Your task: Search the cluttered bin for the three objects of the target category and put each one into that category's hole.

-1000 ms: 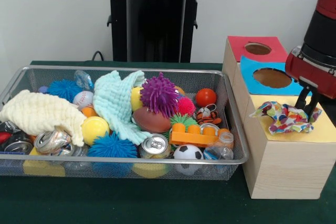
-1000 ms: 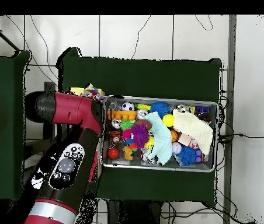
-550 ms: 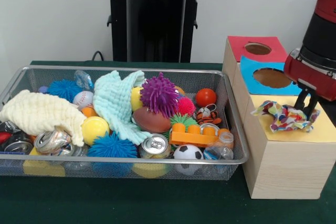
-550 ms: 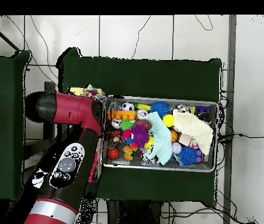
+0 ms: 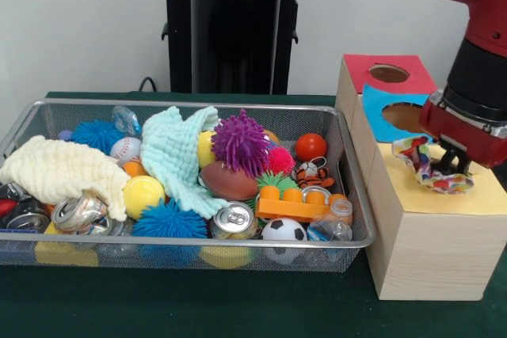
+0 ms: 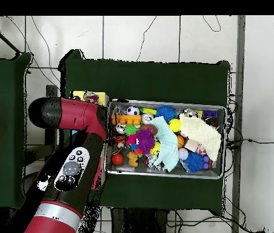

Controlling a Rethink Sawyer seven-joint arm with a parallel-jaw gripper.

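A crumpled multicoloured cloth (image 5: 428,168) is bunched on the yellow top (image 5: 483,199) of the nearest wooden box, partly lifted at its left end. My gripper (image 5: 450,165) stands in the cloth's right part and looks shut on it. The hole in the yellow top is hidden under cloth and gripper. In the wire bin (image 5: 198,241) a cream cloth (image 5: 59,172) lies at the left and a mint cloth (image 5: 174,156) in the middle. From overhead, the arm (image 6: 73,115) covers the boxes, and only a bit of the multicoloured cloth (image 6: 91,96) shows.
Behind the yellow box stand a blue-topped box (image 5: 380,100) and a red-topped box (image 5: 360,65), each with a round hole. The bin also holds spiky balls, crushed cans, a soccer ball, an orange brick (image 5: 297,203) and plastic bottles.
The arm is still over the yellow box. The cloth, crumpled before, is still crumpled and now bunched more tightly under the gripper.
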